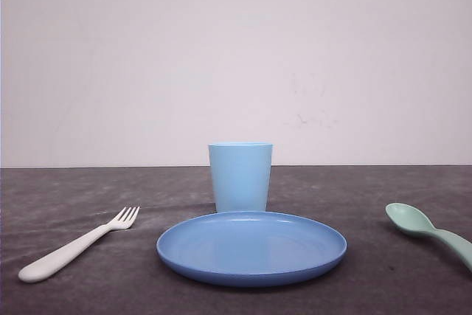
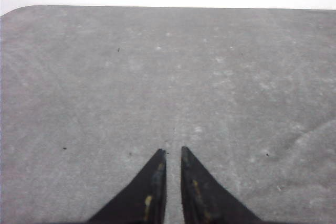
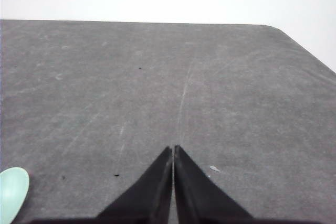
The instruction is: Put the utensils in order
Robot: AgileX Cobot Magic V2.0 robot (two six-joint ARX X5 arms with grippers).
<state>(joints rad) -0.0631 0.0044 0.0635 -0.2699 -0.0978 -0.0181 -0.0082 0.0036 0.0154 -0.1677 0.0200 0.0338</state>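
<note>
Grey, scuffed and faintly scratched, the table (image 1: 74, 189) runs back to a plain white wall with a few dim marks on it. Nearest the robot, the left gripper (image 2: 173, 153) hangs over bare table with its jaws almost together, a thin slit between the tips, holding nothing. The right gripper (image 3: 173, 150) has its jaws pressed to a hairline, also holding nothing.

The white fork (image 1: 77, 245) lies flat at the front left, handle toward the near edge and tines pointing at the plate. The mint-green spoon (image 1: 424, 228) lies at the far right, bowl toward the plate and its handle running off the picture's edge; its bowl also peeks in at the corner of the right wrist view (image 3: 11, 192). Between them sits the round blue plate (image 1: 251, 274), and just behind it the light blue cup (image 1: 240, 176) stands upright.

Both utensils lie low and flat, so, as I judge it, jaws that do not open before descending would only push a handle along the surface instead of taking it. Thin plastic may pivot or slip out if caught off-centre. An arm swinging inward could clip the plate rim or tip the cup, which looks light. The spoon sits well in from the table's side, with bare table to its right.

No brand, label or writing can be read anywhere.
</note>
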